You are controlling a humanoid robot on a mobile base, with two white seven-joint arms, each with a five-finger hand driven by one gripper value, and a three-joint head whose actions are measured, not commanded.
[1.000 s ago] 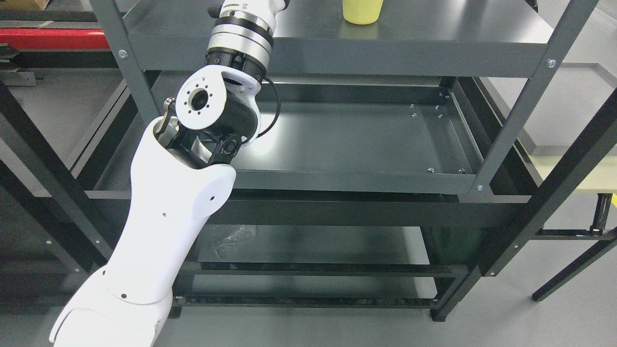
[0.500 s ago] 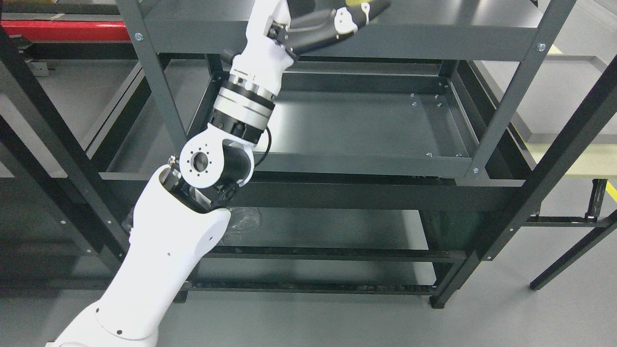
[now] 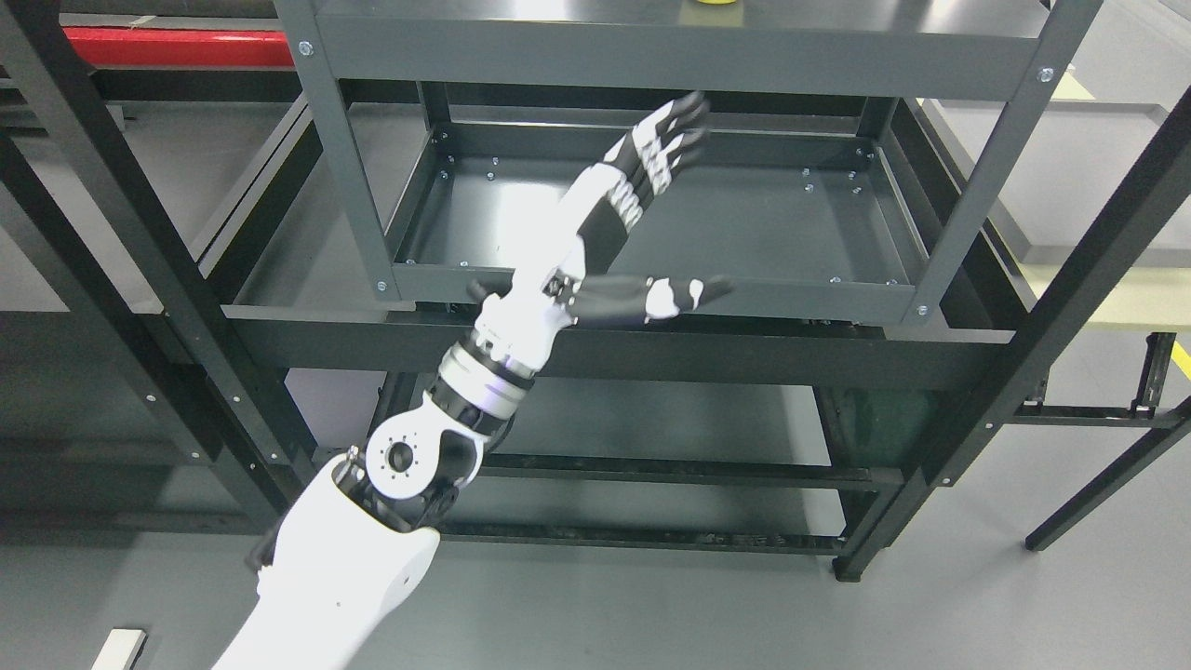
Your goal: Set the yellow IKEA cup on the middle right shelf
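A red beam (image 3: 177, 48) and white block (image 3: 116, 648) flank grey floor (image 3: 605, 614).

Your left hand (image 3: 642, 200) hangs spread in the open bay over the bare lower shelf (image 3: 744, 233); the upper shelf's front beam (image 3: 679, 65) bars the way upward

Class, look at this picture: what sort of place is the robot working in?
Probably a lab or workshop test area: bare dark metal shelving, a plain grey floor, and a yellow cup as the only item. The left hand is open.

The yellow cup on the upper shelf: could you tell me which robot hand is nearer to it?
Left. The left robot hand is open below the yellow cup; the right one is out of view.
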